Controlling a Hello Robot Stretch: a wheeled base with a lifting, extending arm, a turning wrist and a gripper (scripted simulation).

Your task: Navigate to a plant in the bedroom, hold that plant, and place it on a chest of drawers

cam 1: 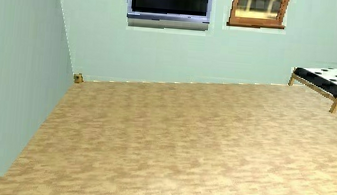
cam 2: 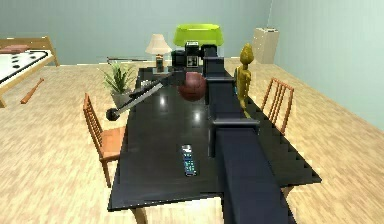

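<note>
Apparently the plant (cam 2: pixel 118 78) stands on the floor beside the table (cam 2: pixel 160 140), not yet lifted. Whether the gripper (cam 2: pixel 183 62) holds anything cannot be told. Pickup and placement are pending.

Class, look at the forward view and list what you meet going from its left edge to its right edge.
Small brown thing at the foot of the wall → television on the wall → wooden frame on the wall → bed with a spotted cover.
</note>
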